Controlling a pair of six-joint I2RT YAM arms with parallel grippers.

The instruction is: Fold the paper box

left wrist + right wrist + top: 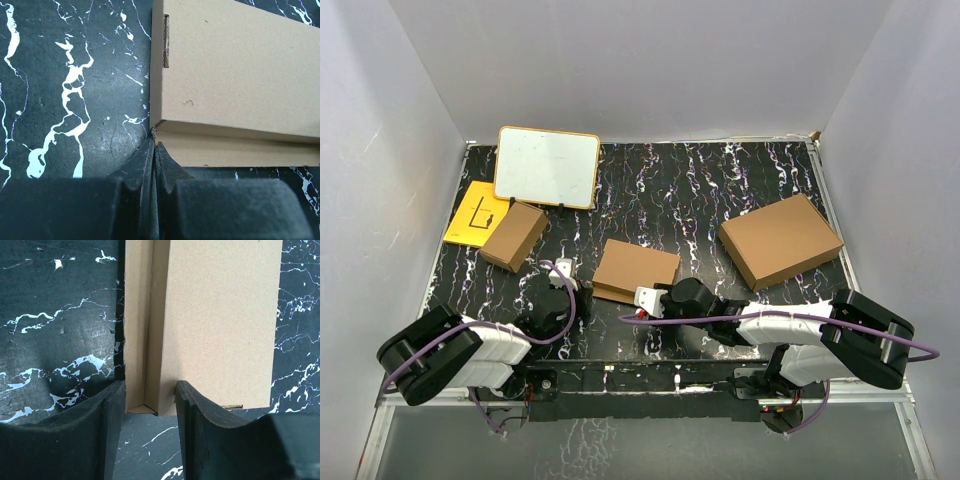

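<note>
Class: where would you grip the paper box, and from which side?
The paper box lies flat, too broad to span, but its lid gapes above the base along the near side. Probably pinch that thin lid edge, coming in low from the arms' side.

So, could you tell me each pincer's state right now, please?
Left pincer: closed, at a corner of the paper box.
Right pincer: open, straddling its edge.

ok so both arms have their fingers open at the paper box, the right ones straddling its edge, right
Not both. The left wrist view shows the left fingers pressed shut, their tips at a corner of the paper box. The right fingers are open and straddle its edge, as you said.
</note>
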